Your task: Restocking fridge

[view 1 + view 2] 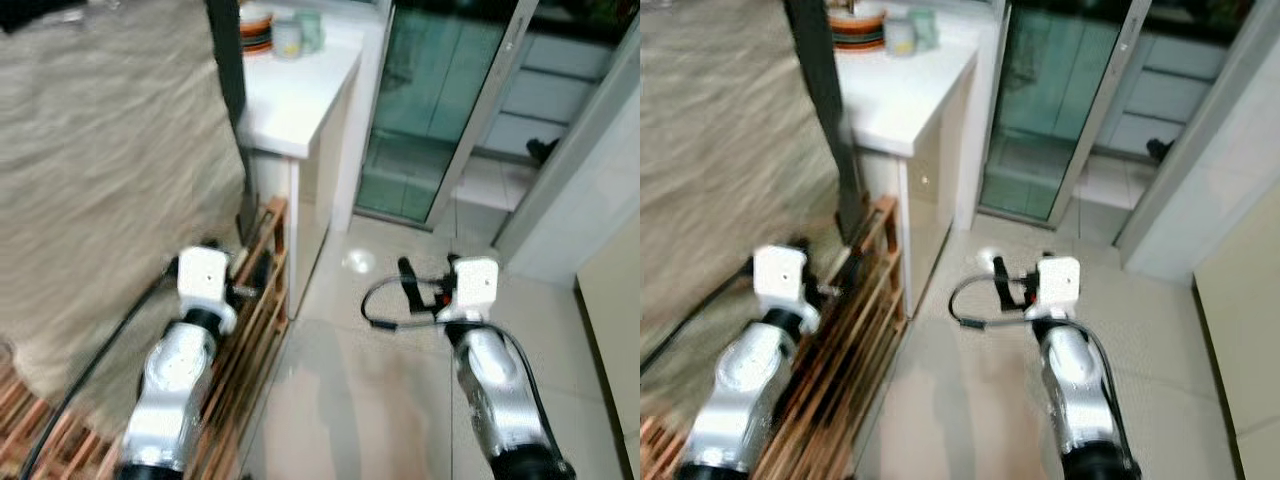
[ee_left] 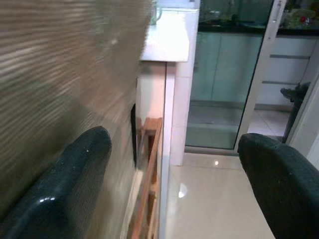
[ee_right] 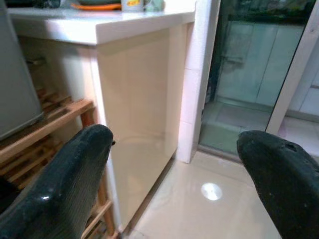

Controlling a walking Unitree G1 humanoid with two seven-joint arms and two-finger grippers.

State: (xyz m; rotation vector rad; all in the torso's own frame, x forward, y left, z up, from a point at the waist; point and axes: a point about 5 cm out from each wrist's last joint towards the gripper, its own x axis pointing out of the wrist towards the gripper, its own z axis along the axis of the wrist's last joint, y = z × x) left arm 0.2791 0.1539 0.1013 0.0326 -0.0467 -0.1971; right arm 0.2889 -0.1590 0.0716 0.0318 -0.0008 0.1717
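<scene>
- Left eye view: the robot stands on a glossy pale tiled floor [image 1: 400, 300] beside a slatted wooden rack [image 1: 255, 310], facing a white counter [image 1: 300, 90] and a glass sliding door [image 1: 430, 110].
- Left gripper [image 2: 174, 169] and right gripper [image 3: 174, 164] are both spread wide, holding nothing.
- No fridge or stock can be made out; a striped bowl [image 1: 256, 30] and small jars [image 1: 298, 34] sit on the counter.
- Judged step: locating the fridge, best done by walking slowly with both arms clear of rack and counter.
</scene>
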